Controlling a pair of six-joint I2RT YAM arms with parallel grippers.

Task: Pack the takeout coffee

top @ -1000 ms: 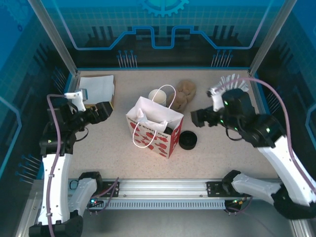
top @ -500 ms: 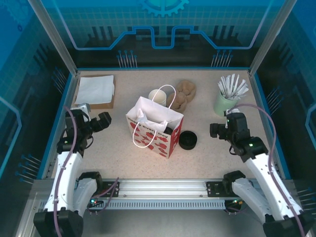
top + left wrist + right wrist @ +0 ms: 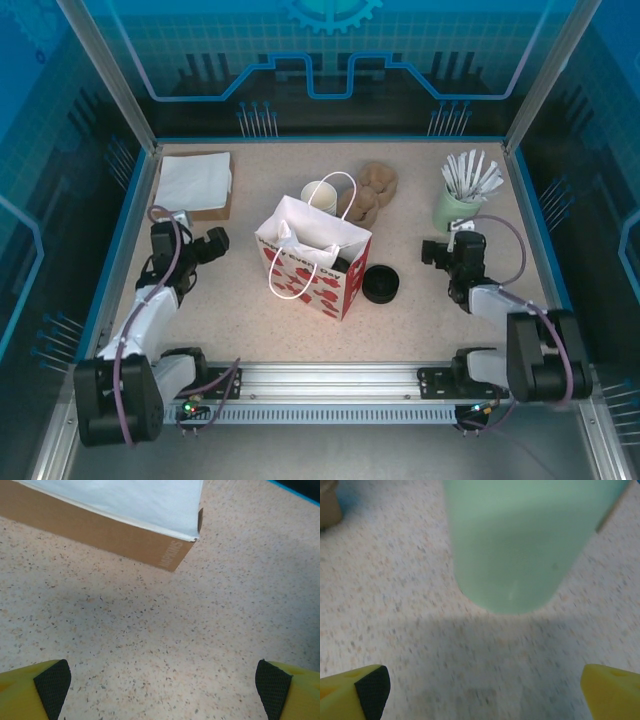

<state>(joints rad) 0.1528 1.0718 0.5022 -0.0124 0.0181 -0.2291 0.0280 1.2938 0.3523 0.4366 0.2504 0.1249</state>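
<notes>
Napkin box back left, mint stick cup back right.

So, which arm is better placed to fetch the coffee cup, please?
Probably left: the left gripper, open, has bare table toward the coffee cup; the pulp carrier crowds the right gripper side.

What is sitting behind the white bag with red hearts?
A white-rimmed paper cup stands just behind the bag, a brown pulp carrier to its right. The bag's top edge hides the cup's lower wall and base.
</notes>
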